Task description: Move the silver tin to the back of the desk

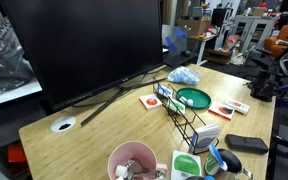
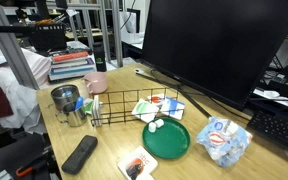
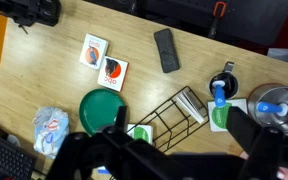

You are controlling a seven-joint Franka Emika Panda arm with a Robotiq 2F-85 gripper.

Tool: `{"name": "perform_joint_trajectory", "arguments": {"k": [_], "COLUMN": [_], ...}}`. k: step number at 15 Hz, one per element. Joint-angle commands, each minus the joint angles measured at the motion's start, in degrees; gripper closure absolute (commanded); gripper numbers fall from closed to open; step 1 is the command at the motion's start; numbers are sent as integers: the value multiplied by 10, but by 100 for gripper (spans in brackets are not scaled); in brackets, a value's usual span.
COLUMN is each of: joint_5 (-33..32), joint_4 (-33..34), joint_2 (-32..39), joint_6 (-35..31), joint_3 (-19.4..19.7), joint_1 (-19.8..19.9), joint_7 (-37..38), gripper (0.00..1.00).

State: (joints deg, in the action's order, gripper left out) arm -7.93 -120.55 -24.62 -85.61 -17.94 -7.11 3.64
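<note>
The silver tin (image 3: 274, 105) stands on the light wood desk (image 3: 44, 60) at the right edge of the wrist view, with something blue inside it. In an exterior view it (image 2: 64, 98) stands near the desk's corner, in front of the pink cup (image 2: 96, 82). My gripper (image 3: 184, 142) shows clearly only in the wrist view. It is high above the desk, over the wire rack, and the tin lies up and to the right of it. Its dark fingers are spread apart with nothing between them.
A smaller dark cup with a blue clip (image 3: 222, 85) stands next to the tin. A black wire rack (image 3: 174, 115), a green dish (image 3: 102, 105), a black case (image 3: 164, 50), cards (image 3: 112, 70) and a blue bag (image 3: 49, 130) lie around. A large monitor (image 1: 84, 45) fills the back, with the cable hole (image 1: 63, 125) near it.
</note>
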Motion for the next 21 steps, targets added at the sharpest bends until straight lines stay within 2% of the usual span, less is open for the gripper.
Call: {"name": "perform_joint_trajectory", "arguments": {"k": [1,10,14,15,21], "joint_5": [-5,11,39,24,25], "joint_4": [2,-39,-64,-47,-49], "joint_2": [3,55,54,67,67], "joint_6": [2,-143,-186,-162,-163], "joint_3": [14,-3,2,-6,-5], "joint_1": [-18,-69,-96,-90,-92], "joint_7": [6,33,-18,13,13], "gripper": [0,0,0,0,0]}}
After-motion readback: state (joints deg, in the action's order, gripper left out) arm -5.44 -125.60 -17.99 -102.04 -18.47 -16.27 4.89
